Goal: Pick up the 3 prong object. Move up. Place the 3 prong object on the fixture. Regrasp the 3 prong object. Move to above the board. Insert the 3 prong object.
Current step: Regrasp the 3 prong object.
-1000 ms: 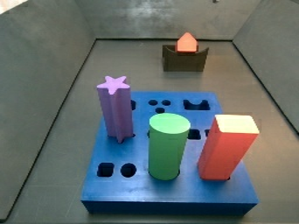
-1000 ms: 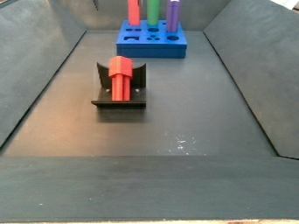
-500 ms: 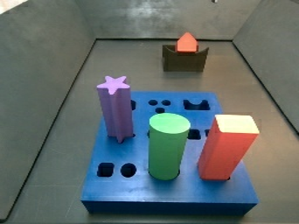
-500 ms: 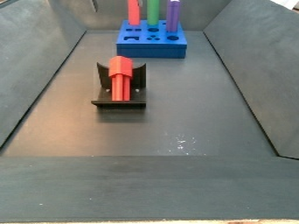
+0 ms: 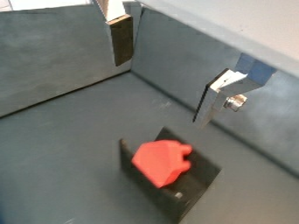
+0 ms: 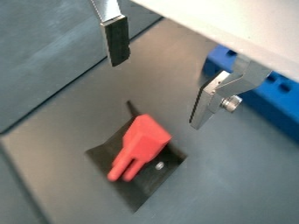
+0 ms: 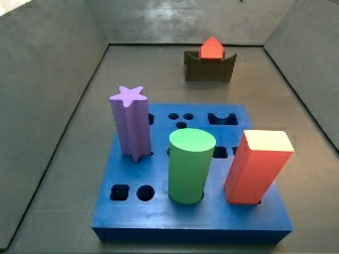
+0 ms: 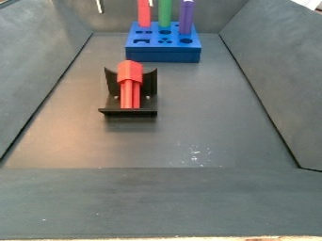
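On the fixture point(image 8: 128, 94), left of centre in a side view, the 3 prong object point(image 8: 128, 83) lay in the notch, red against the dark block. In a side view from the opposite end the same piece point(image 7: 211, 47) showed at the top centre, sitting on the fixture point(image 7: 209, 66) beyond the board point(image 7: 196, 189). The board carried a purple star peg point(image 7: 130, 121), a green cylinder point(image 7: 189, 166) and a red-orange block point(image 7: 259, 166); it appeared again at the top of the frame point(image 8: 164, 44), well apart from the fixture.

The end effector point(image 6: 162, 65) showed in the wrist views, above the red piece point(image 6: 138, 145) and not touching it. Its two silver fingers point(image 6: 114, 37) stood wide apart with nothing between them. In a wrist view the end effector point(image 5: 167, 70) hung over the fixture point(image 5: 176, 183), with the piece point(image 5: 162, 162) seated there, its prongs hard to make out. A blue corner of the board point(image 6: 267, 87) showed beside one finger.
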Robot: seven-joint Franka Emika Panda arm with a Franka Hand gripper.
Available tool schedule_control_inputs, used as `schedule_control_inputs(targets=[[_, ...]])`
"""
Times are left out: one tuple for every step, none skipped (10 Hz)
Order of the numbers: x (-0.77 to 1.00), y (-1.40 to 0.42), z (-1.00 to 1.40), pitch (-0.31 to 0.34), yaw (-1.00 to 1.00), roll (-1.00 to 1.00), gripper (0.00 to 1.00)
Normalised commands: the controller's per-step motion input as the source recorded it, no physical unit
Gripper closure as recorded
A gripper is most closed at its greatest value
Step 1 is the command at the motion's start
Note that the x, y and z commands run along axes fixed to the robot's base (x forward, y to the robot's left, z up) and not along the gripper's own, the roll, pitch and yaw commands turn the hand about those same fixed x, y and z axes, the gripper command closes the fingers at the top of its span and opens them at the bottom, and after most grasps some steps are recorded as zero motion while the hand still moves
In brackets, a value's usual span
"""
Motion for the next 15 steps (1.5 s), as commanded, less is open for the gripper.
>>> schedule_control_inputs(targets=[[-0.01,-0.02,0.02,-0.008,0.03,1.0,0.0],[0.01,-0.02,0.0,-0.003,0.03,1.0,0.0],[0.02,-0.02,-0.01,0.004,0.03,1.0,0.0],[0.03,-0.02,-0.01,0.017,0.04,1.0,0.0],[0.04,-0.03,-0.01,0.03,0.04,1.0,0.0],[0.06,-0.03,-0.01,0.047,0.05,1.0,0.0],[0.07,-0.03,-0.01,0.071,0.06,1.0,0.0],[0.09,-0.04,-0.01,0.124,0.08,1.0,0.0],[0.1,-0.04,-0.01,0.137,0.09,0.89,0.0],[0.1,-0.04,-0.02,0.137,0.11,0.64,0.0],[0.1,-0.04,-0.02,0.129,0.13,0.45,0.0],[0.09,-0.03,-0.01,0.107,0.15,0.25,0.0],[0.03,0.08,-1.0,0.074,0.2,0.18,0.0],[0.03,0.08,-1.0,0.038,0.2,0.16,0.0],[0.04,0.07,-1.0,0.011,0.19,0.15,0.0]])
